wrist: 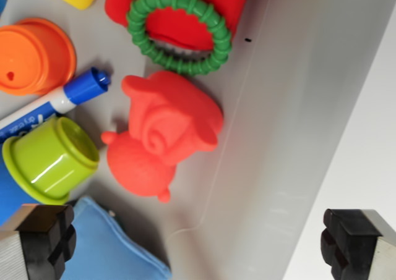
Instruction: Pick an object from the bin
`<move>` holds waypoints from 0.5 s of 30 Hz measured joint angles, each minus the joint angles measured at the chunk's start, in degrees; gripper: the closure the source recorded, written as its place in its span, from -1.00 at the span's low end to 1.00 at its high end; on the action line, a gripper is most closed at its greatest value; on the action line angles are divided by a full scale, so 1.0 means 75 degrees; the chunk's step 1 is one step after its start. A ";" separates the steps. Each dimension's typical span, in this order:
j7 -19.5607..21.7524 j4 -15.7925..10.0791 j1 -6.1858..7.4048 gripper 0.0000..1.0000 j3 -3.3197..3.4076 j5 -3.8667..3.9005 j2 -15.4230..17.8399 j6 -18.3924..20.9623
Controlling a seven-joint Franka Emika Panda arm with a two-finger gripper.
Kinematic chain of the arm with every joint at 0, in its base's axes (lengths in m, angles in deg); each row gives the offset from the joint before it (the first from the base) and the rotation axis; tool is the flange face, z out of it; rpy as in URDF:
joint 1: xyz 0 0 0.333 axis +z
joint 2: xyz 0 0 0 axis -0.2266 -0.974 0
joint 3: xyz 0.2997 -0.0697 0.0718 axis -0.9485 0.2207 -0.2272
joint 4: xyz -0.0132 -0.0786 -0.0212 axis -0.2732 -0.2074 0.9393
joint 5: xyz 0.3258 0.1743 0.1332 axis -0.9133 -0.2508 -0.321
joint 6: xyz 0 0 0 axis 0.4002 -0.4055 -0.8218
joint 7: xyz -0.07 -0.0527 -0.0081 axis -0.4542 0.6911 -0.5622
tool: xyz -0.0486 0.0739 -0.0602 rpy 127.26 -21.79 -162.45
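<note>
Between the two black fingertips at the bottom of the wrist view, the gripper stands spread wide, holding nothing. Its midpoint hangs over the bin's grey wall, not the contents. The red rubber toy lies up and left of that midpoint, long axis slanting from upper right to lower left, beside the green ring. A shift leftward seems needed.

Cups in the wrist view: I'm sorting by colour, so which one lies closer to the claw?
The lime green cup; the orange cup sits farther up, beyond the marker.
</note>
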 joint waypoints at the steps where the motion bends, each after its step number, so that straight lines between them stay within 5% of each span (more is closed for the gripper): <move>1: 0.0036 0.0004 -0.0004 -1.00 -0.0003 0.0015 -0.0140 -0.0140; 4: 0.0124 0.0023 -0.0039 -1.00 -0.0003 0.0121 -0.0574 -0.0498; 7: 0.0277 0.0048 -0.0090 -1.00 0.0001 0.0344 -0.1044 -0.0905; 11: 0.0559 0.0085 -0.0106 -1.00 0.0073 0.0745 -0.1545 -0.1386; 15: 0.0921 0.0170 -0.0023 -1.00 0.0321 0.1263 -0.2091 -0.1847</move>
